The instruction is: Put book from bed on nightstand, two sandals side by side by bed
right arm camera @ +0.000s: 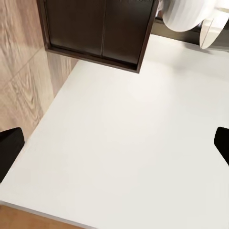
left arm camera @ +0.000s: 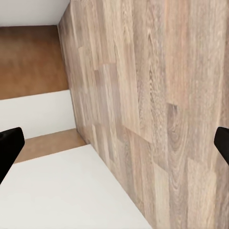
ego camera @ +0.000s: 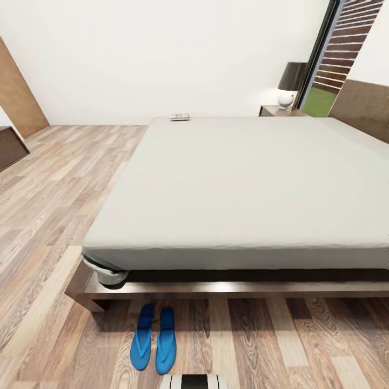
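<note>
Grey mattress of bed (ego camera: 243, 183) across most of head view, on a dark wood frame (ego camera: 216, 289) with headboard (ego camera: 363, 105) at far right. Book (ego camera: 180, 116) lying flat at far left corner of mattress, right at its far edge, cover too small to read. Nightstand (ego camera: 276, 111) beyond far side of bed, near headboard, carrying a lamp with white round base (ego camera: 286, 99) and dark shade (ego camera: 292, 75). Tall dark-framed window (ego camera: 337, 51) behind it, slatted wall and green outside. Blue sandals (ego camera: 153, 339) on plank floor (ego camera: 48, 205) at near side of bed, just off near left corner of frame, side by side, almost touching, toes away from frame. Striped robot part (ego camera: 193, 381) at near edge, just beside sandals. Brown panel (ego camera: 19, 92) leaning against far left wall, dark furniture edge (ego camera: 11, 146) at left. Left gripper (left arm camera: 114, 145) over plank floor beside white wall and brown strip, black fingers (left arm camera: 8, 149) wide apart, clamped on nothing. Right gripper (right arm camera: 114, 145) facing a white surface (right arm camera: 124, 143) with dark wood cabinet (right arm camera: 98, 31) and a white rounded object (right arm camera: 183, 16) beyond, fingers (right arm camera: 8, 147) wide apart, clamped on nothing.
</note>
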`<state>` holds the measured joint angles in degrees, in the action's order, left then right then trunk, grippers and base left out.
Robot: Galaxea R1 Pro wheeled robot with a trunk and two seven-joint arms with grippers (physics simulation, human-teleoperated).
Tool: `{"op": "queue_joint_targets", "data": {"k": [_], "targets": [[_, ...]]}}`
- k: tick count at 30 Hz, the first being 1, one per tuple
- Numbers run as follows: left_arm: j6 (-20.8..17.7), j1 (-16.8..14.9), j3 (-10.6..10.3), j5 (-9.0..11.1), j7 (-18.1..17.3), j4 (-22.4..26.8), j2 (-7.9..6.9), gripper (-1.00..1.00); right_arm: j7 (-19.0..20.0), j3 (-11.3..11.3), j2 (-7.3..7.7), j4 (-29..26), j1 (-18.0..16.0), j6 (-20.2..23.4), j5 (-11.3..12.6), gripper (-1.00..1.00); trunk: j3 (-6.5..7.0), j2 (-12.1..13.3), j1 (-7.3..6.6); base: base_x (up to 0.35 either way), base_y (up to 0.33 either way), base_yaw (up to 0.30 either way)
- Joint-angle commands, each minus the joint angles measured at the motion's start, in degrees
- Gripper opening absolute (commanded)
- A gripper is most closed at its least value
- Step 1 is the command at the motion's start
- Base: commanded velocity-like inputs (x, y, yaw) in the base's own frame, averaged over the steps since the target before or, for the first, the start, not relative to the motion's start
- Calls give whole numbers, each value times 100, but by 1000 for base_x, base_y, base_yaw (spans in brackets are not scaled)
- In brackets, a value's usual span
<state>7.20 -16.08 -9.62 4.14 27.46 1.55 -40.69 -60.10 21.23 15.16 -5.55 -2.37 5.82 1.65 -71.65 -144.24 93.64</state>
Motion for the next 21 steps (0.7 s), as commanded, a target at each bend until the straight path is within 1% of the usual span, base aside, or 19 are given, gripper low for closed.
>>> {"op": "queue_joint_targets", "data": {"k": [1, 11, 21], "targets": [[19, -5, -43, 42, 9, -6, 0, 100, -20, -22, -1, -9, 0, 60, 16, 100, 19, 0, -3, 0, 0, 0], [11, -9, -55, 27, -74, -15, 0, 100, -20, -23, 1, -15, 0, 60, 19, 100, 240, 13, -29, 0, 0, 0], [10, 4, -65, 18, -389, -42, 0, 100, -5, -15, 34, -16, 0, 57, 20, 100, 462, 27, -55, 0, 0, 0]]}}
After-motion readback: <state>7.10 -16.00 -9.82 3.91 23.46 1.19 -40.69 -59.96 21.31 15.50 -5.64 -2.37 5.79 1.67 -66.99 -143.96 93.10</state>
